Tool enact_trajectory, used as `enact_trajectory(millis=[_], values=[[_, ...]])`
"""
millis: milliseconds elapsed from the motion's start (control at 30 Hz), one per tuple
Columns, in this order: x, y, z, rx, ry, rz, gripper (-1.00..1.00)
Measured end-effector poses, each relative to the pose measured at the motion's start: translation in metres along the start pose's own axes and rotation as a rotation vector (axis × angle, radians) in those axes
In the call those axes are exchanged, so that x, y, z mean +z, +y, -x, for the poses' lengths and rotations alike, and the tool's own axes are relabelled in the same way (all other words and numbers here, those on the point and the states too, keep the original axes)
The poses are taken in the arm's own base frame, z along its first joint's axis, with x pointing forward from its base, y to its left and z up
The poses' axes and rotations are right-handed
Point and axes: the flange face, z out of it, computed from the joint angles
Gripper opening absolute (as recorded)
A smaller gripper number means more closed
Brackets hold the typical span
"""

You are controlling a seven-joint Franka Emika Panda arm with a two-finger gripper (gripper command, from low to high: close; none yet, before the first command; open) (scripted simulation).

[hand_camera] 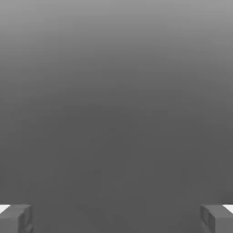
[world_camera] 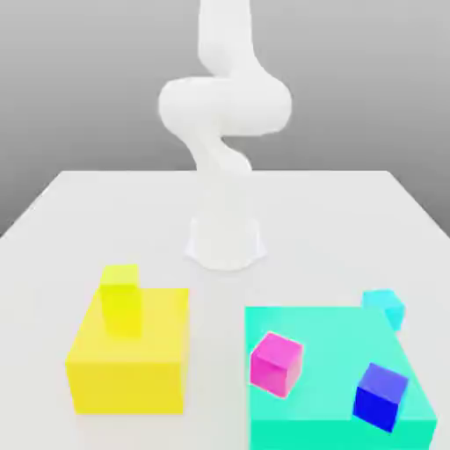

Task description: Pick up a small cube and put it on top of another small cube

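1. My arm [world_camera: 224,114] rises from its white base in the upper middle of the exterior frame, folded back on itself above the tabletop [world_camera: 88,211].
2. My end effector [hand_camera: 116,218] has its two fingers spread wide; in the hand view one grey fingertip [hand_camera: 16,218] sits at each lower corner, with plain grey between them. Nothing pinched.
3. Small cyan cube [world_camera: 384,308]: right edge of the exterior frame, a little below centre, at the far right corner of the flat turquoise block [world_camera: 325,352]. I cannot tell whether it rests on the block or just behind it.
4. Magenta cube [world_camera: 276,362]: on the turquoise block, lower centre-right, tilted to the block's edges.
5. Blue cube [world_camera: 381,395]: on the same block, lower right, also turned, apart from the magenta one.
6. Large yellow block [world_camera: 132,369]: lower left of the frame, on the tabletop.
7. Small yellow-green block [world_camera: 120,299]: upright on the large yellow block, toward its far left corner.
8. Yellow group and turquoise group stand apart, with bare tabletop between.
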Motion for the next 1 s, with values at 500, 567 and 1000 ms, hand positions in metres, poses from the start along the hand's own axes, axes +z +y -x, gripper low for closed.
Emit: enact_trajectory(millis=[500,567,1000], values=[[0.249,-0.007,0.346,-1.089,-0.599,-0.019,0.0],[0.26,0.015,0.394,-1.236,-0.672,-0.031,0.0],[0.316,0.09,0.502,-1.487,-0.796,-0.056,-1.0]])
